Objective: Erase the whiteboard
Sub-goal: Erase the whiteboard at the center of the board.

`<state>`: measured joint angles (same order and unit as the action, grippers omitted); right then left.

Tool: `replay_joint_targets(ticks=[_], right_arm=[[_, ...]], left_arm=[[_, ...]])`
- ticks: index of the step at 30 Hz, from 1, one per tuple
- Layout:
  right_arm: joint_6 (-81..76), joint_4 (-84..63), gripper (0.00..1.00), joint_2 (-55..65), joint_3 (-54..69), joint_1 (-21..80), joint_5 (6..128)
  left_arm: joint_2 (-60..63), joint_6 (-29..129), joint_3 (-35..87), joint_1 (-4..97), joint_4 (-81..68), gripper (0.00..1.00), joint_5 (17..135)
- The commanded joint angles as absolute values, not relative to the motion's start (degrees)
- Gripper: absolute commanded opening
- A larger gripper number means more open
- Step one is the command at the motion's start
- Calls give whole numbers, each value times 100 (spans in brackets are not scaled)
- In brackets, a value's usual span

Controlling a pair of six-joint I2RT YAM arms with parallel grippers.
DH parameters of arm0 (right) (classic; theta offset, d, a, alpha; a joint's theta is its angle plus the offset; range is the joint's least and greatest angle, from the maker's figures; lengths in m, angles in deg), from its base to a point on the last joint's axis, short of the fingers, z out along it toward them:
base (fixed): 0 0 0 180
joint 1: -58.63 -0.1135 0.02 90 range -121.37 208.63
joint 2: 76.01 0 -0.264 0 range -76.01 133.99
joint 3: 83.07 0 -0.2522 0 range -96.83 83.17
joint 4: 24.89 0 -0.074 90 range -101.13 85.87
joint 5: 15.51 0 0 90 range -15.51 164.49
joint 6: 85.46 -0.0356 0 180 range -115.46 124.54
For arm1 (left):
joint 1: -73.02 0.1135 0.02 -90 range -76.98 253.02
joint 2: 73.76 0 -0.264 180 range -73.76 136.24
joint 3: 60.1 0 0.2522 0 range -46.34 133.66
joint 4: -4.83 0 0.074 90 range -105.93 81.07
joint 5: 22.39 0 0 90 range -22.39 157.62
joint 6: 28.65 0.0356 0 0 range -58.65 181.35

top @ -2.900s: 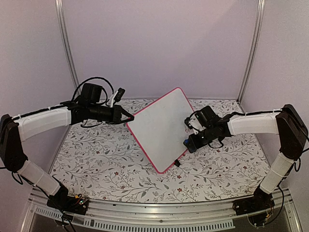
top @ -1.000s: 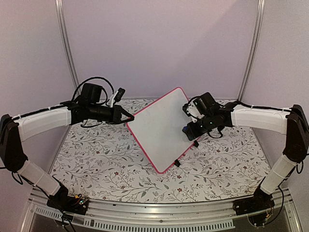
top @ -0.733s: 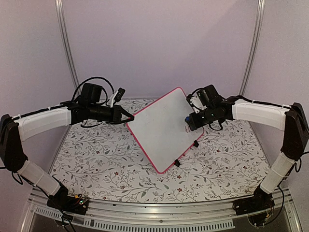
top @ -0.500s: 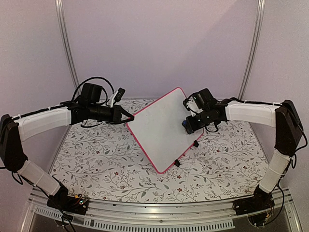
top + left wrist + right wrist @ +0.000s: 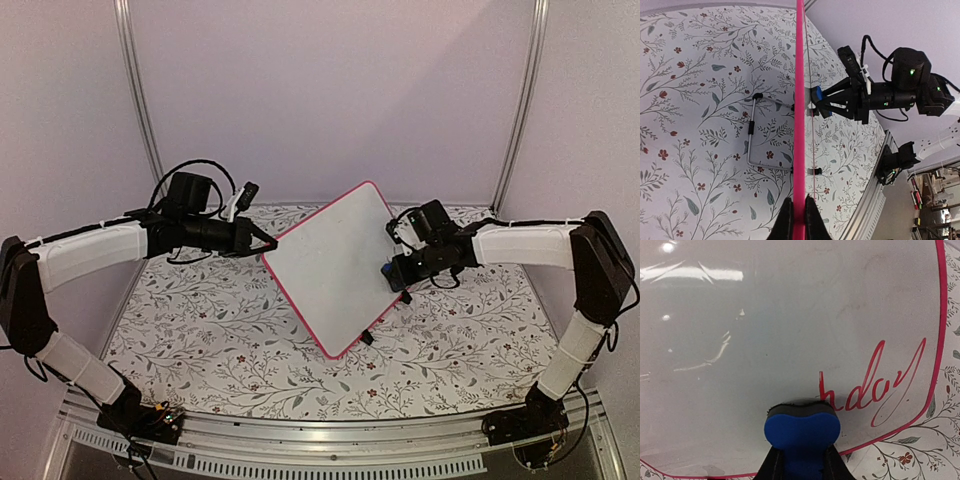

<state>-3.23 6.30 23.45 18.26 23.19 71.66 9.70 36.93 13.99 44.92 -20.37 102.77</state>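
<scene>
So from up top, the whiteboard [image 5: 335,270] stands tilted on the floral counter [image 5: 200,330] with one corner down, and the left tool [image 5: 268,243] is clenched on its left corner. The right tool [image 5: 392,272] is clamped on a blue eraser [image 5: 386,268] at the board's right edge. Left wrist cam sees the pink frame edge-on, pinched between its fingers, with a wire stand [image 5: 752,135] behind it. Right wrist cam: the eraser sits against the white face, just beside some red handwriting [image 5: 875,390] near the corner.
</scene>
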Motion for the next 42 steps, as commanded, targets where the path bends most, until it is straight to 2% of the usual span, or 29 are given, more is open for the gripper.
replay_joint_targets(ticks=[1, 8, 16, 25, 42], right_arm=[[-504, 910, 0, 2351, 2364, 2312, 6911], [-510, 993, 0, 2152, 2353, 2312, 6932], [-289, 1325, 0, 2021, 1321, 2342, 7381], [-82, 1432, 0, 2602, 514, 2541, 7387], [-331, 1028, 0, 2431, 2194, 2742, 6780]], left_arm=[[811, 3978, 1386, 4393, -1919, 0, 10558], [824, 3982, 1378, 4392, -1904, 0, 10552], [817, 3985, 1377, 4389, -1905, 0, 10539], [800, 3982, 1385, 4391, -1921, 0, 10536], [797, 3982, 1377, 4393, -1908, 0, 10554]])
